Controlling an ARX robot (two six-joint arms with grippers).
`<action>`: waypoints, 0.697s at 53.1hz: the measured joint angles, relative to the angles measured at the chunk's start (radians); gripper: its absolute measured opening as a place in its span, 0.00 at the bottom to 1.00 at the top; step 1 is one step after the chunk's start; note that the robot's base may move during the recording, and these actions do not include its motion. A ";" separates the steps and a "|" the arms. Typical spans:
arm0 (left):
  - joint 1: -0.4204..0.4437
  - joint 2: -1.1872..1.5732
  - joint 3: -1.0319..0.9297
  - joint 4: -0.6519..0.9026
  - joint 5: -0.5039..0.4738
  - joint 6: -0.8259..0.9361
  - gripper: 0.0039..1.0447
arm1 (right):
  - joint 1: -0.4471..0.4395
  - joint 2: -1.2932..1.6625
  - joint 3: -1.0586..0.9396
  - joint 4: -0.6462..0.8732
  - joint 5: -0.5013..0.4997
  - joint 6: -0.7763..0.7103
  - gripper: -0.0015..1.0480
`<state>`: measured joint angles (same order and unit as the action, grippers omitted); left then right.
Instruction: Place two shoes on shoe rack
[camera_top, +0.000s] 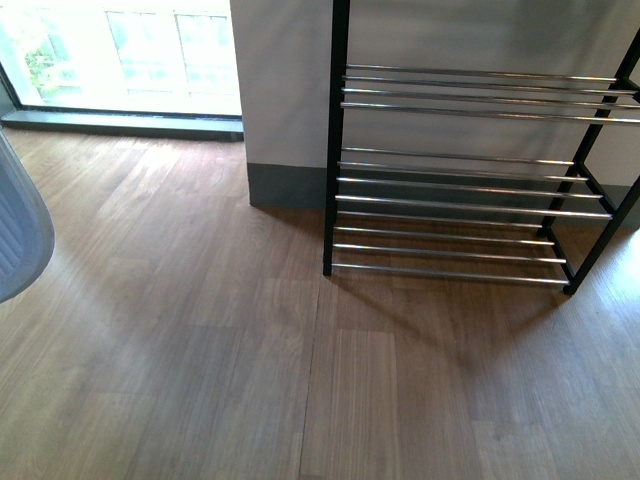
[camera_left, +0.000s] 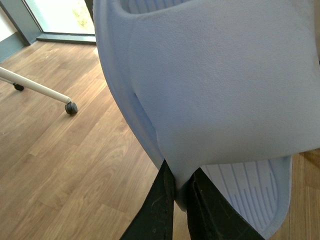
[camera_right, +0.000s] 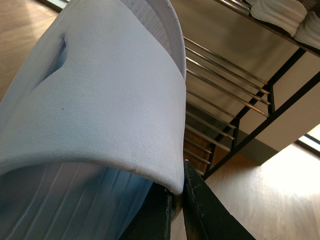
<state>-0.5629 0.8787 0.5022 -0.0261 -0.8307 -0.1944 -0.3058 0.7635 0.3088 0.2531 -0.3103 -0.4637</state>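
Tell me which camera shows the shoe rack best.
The front view: the shoe rack stands unobstructed, three tiers of bars visible. The right wrist view shows only part of it behind the pale blue slide. The left wrist view shows none of it.

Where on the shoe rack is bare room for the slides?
All three tiers of the shoe rack in the front view are bare: upper, middle, lowest. So is the floor before it. A higher tier, right wrist view, holds white-soled shoes.

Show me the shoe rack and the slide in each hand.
Rack (camera_top: 334, 150), front view, its left black post.
Left slide (camera_left: 215, 85), left wrist view, its strap.
Right slide (camera_right: 100, 100), right wrist view, its strap.
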 joint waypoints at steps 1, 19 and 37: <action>0.000 0.000 0.000 0.000 0.000 0.000 0.03 | 0.000 0.000 0.000 0.000 0.000 0.000 0.02; 0.000 0.000 0.000 0.000 0.000 0.000 0.03 | 0.000 0.000 0.000 0.000 0.000 0.000 0.02; 0.000 0.000 0.000 0.000 0.000 0.000 0.03 | 0.000 0.000 0.000 0.000 -0.001 0.000 0.02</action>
<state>-0.5629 0.8787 0.5022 -0.0261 -0.8310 -0.1947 -0.3054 0.7631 0.3088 0.2531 -0.3111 -0.4637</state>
